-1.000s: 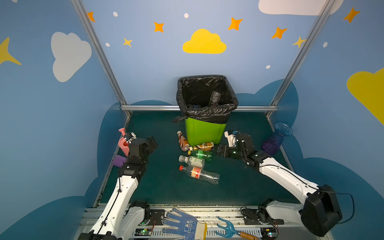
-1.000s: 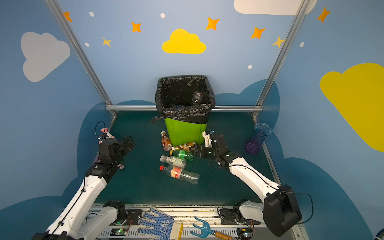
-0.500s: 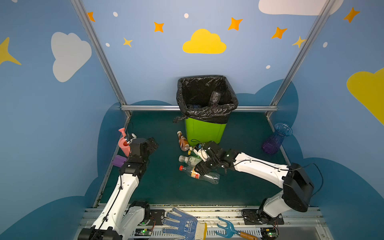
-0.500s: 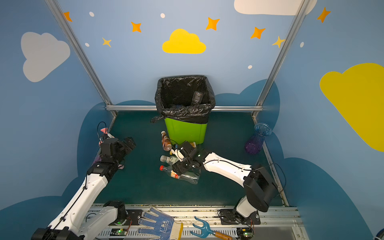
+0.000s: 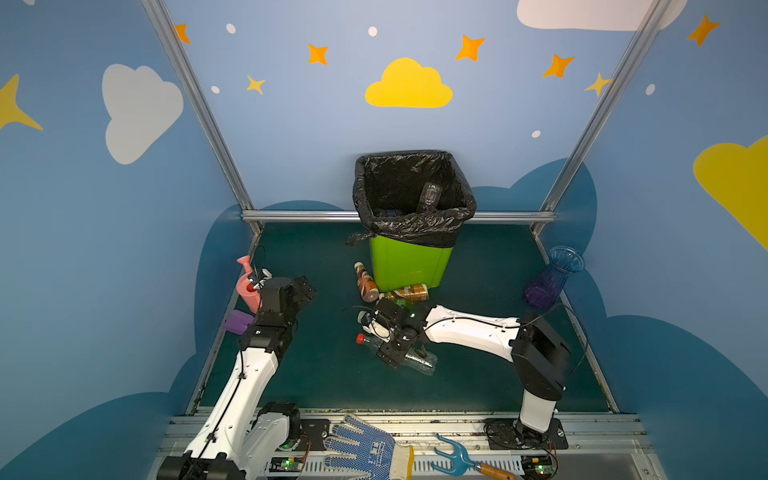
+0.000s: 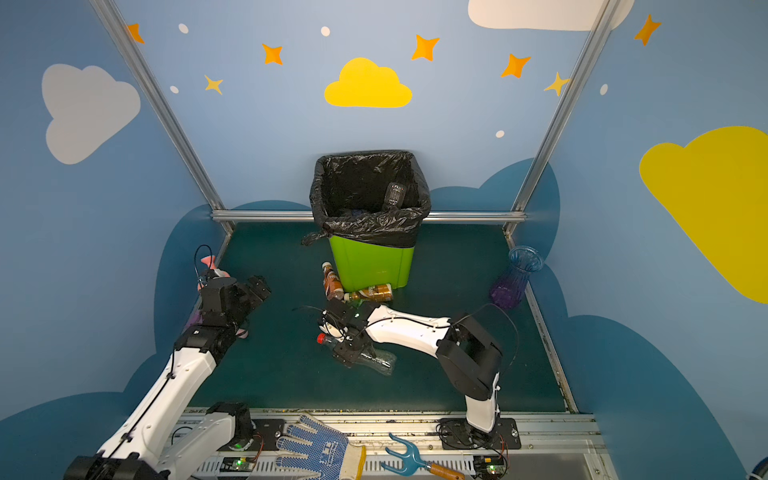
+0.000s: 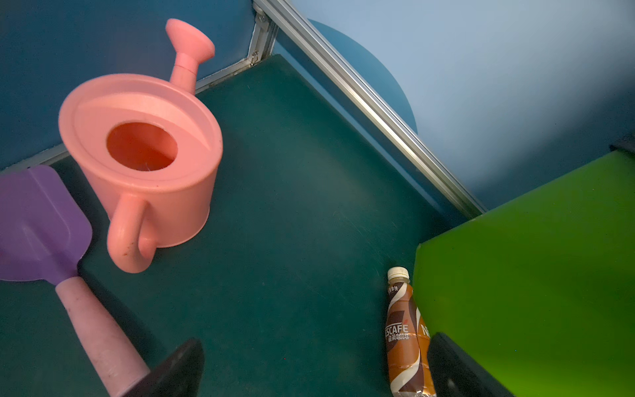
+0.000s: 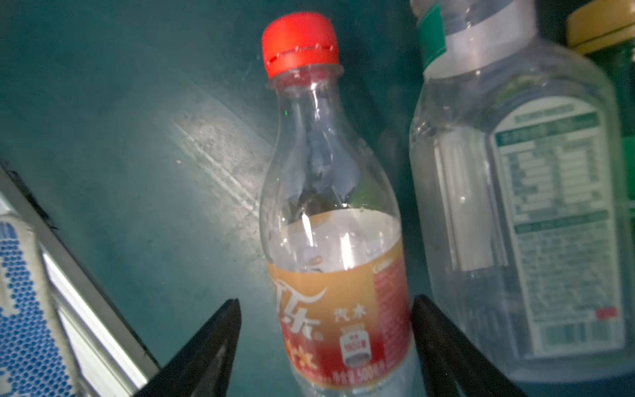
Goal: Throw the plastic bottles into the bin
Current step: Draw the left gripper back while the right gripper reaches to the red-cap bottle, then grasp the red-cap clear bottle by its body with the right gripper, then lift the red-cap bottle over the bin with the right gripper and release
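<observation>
right gripper (image 8: 325,299) jaws apart astride red-capped bottle (image 8: 330,240), left gripper (image 7: 316,338) spread wide near pink watering can (image 7: 154,196)

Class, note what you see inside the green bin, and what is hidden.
Inside the bin, lined by a black bag, one clear bottle stands tilted. The bag's front rim hides anything lower.

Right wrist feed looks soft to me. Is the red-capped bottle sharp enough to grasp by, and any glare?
Right wrist view: the red-capped bottle is fairly sharp, the clear bottle beside it slightly smeared; a pale glare patch on the mat. Left wrist view: dim, darker at the corners, watering can crisp.
</observation>
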### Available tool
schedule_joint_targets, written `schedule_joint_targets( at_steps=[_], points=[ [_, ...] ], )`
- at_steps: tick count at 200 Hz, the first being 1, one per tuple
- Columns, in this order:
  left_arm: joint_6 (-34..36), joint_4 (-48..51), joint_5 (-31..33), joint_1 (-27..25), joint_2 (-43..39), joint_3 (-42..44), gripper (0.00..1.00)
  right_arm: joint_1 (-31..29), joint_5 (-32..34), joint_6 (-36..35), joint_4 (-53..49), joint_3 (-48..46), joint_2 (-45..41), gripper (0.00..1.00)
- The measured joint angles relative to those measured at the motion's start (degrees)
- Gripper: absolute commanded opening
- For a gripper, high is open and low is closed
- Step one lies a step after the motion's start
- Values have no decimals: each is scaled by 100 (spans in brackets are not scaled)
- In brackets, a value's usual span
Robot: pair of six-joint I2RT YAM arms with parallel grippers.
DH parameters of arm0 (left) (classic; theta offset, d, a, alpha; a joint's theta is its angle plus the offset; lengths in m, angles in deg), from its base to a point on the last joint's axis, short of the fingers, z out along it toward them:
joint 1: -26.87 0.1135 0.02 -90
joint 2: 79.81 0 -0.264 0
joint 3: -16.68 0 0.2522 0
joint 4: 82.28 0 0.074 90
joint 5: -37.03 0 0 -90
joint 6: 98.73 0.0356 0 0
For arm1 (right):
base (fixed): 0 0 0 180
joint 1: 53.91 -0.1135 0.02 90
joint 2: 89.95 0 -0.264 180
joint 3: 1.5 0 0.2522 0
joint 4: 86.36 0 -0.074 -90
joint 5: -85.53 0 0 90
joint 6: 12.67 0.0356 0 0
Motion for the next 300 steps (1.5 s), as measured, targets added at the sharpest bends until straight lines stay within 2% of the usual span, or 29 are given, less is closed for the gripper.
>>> schedule_joint_targets(
  at_steps=[61,81,92,154,190,214,238,276,289,300],
  points=[
    [2,22,4,59,-13,70,100,-269,378,-170,-697,684,787,65],
    [2,46,2,85,-13,111,100,-323,413,-212,-876,901,940,51],
    [2,50,2,103,-13,111,100,-334,435,-234,-929,955,955,47],
    [4,24,0,166,33,160,100,-297,538,-413,-1189,1471,748,44],
    [26,-15,-15,166,216,197,100,-157,1130,-970,-1202,2728,-55,44],
    [50,-98,-70,166,356,245,100,-94,1744,-1810,-610,3624,-835,44],
    [66,-114,-192,166,610,249,100,-85,2068,-2763,492,4013,-1759,42],
    [118,-63,-614,166,1126,109,100,-63,1803,-3740,2356,4087,-2876,44],
    [175,-48,-800,166,1268,26,100,94,1641,-3882,2892,4092,-3018,44],
    [214,-39,-935,160,1342,-31,100,450,1410,-3832,3230,4140,-3014,45]
  ],
)
